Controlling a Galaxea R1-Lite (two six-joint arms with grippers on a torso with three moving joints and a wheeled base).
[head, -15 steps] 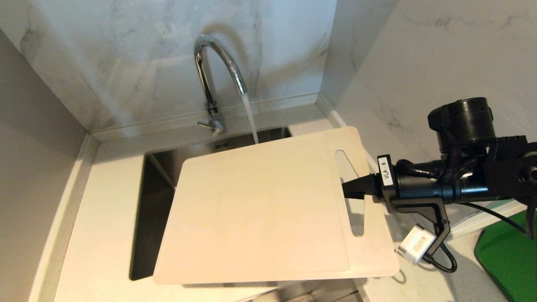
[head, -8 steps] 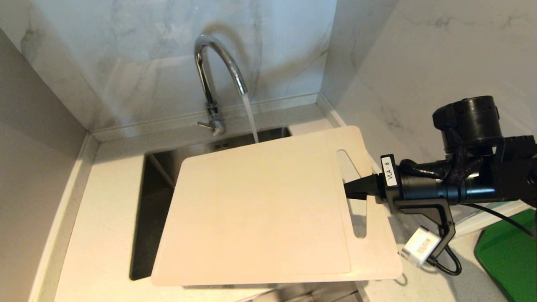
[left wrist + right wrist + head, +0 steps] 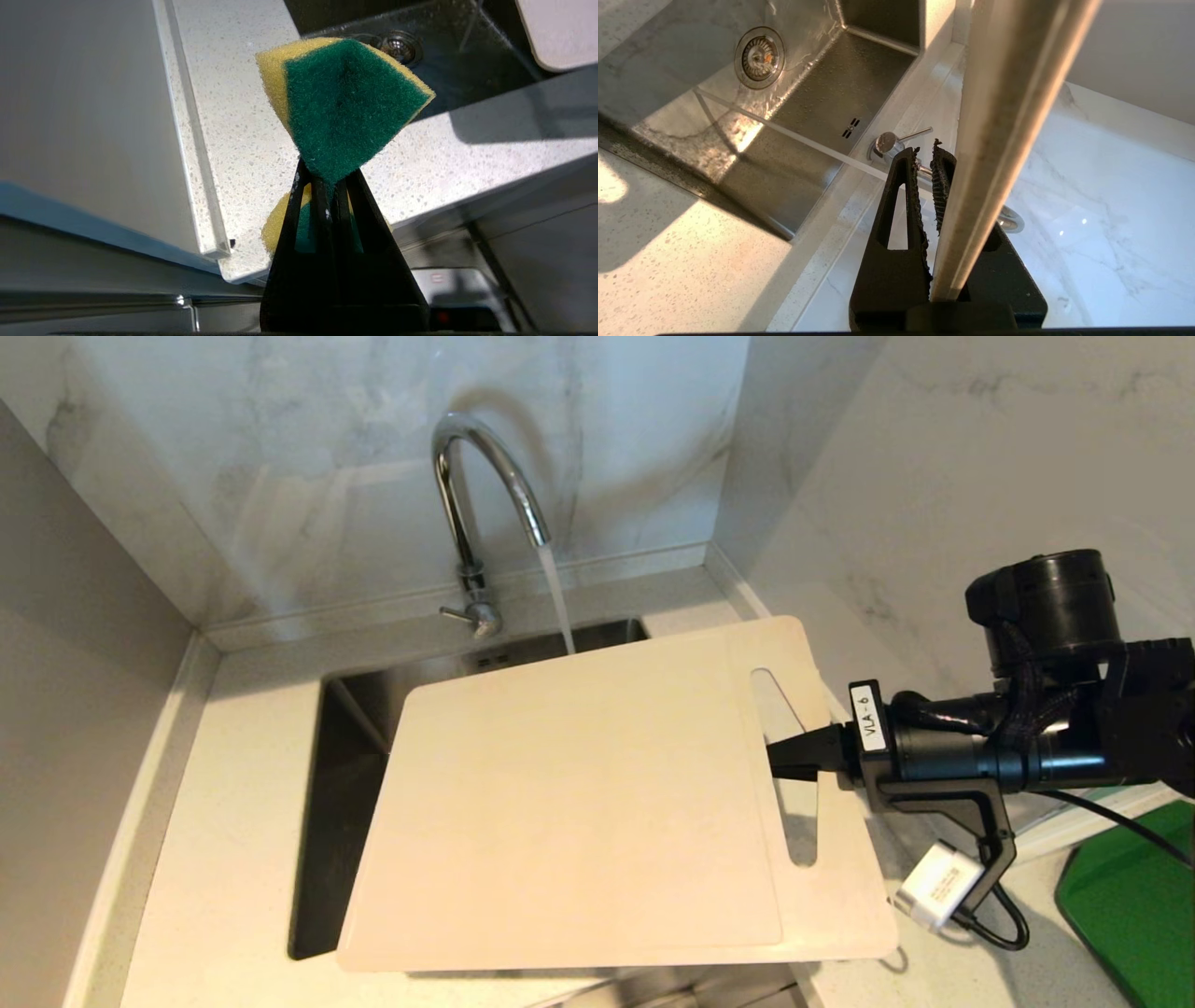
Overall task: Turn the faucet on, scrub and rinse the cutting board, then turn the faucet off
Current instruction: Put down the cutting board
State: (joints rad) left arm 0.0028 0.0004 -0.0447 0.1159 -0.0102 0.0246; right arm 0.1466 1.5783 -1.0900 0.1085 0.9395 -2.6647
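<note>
Head view: right gripper (image 3: 780, 761) jaws clamp pale beige rectangular cutting board (image 3: 579, 812), centre frame.
Left wrist view only: left gripper (image 3: 329, 179) jaws pinch green-yellow sponge (image 3: 345, 102).
Faucet: shiny chrome gooseneck tap (image 3: 476, 495) running.

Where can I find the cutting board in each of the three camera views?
Head view: the cutting board fills the centre, held over the sink.
Left wrist view: only a pale corner at one edge.
Right wrist view: seen edge-on, clamped in the right tool.
Shared landmark: the sink.
</note>
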